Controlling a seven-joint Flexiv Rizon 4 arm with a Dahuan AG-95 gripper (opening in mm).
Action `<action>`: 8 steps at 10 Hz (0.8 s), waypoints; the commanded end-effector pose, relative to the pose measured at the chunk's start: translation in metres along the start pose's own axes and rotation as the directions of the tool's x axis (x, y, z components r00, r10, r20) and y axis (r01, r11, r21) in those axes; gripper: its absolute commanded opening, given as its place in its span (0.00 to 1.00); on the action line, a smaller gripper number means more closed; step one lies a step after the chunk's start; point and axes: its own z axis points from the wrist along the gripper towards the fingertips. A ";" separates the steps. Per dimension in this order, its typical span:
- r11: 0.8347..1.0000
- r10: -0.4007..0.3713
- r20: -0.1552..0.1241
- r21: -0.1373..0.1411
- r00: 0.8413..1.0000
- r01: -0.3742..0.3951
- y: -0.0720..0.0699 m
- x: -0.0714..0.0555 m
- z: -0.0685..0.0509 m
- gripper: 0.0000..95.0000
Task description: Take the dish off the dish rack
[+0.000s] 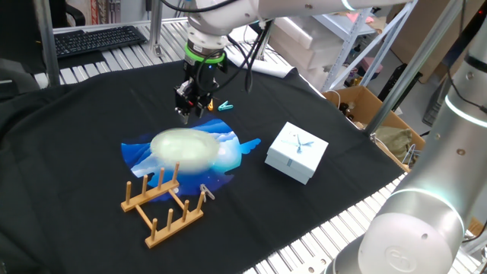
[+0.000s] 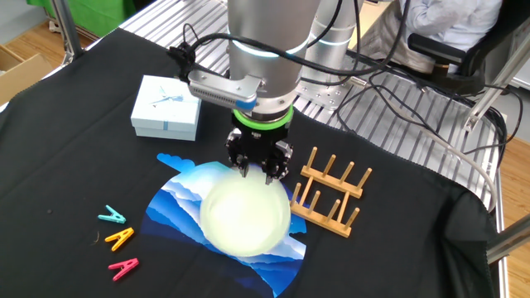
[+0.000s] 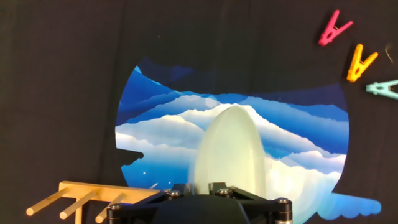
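The dish (image 1: 183, 146), a pale mint-white round plate, is let go and falling onto a blue cloud-print mat (image 1: 237, 149), off the dish rack (image 1: 163, 202). My gripper (image 1: 185, 114) is above the plate's far rim. In the other fixed view the gripper (image 2: 258, 174) overlaps the dish (image 2: 244, 219) at its top edge, left of the empty wooden rack (image 2: 331, 194). In the hand view the dish (image 3: 230, 149) shows as a narrow oval running out from between the jaws of my gripper (image 3: 202, 186), which have let go of its rim. The rack (image 3: 93, 193) lies at lower left.
A square white gift box (image 1: 297, 152) stands right of the mat. Coloured clothespins (image 2: 120, 238) lie on the black cloth beside the mat; in the hand view they (image 3: 360, 62) are at upper right. A small wooden clothespin (image 1: 207, 190) lies by the rack. A keyboard (image 1: 95, 39) is at the back.
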 end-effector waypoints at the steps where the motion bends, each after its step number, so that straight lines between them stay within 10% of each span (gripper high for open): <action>1: 1.000 0.005 -0.005 -0.003 1.000 -0.005 0.000 0.000 0.000 0.40; 8: 1.000 -0.012 -0.033 -0.022 0.999 0.011 0.000 -0.001 0.000 0.40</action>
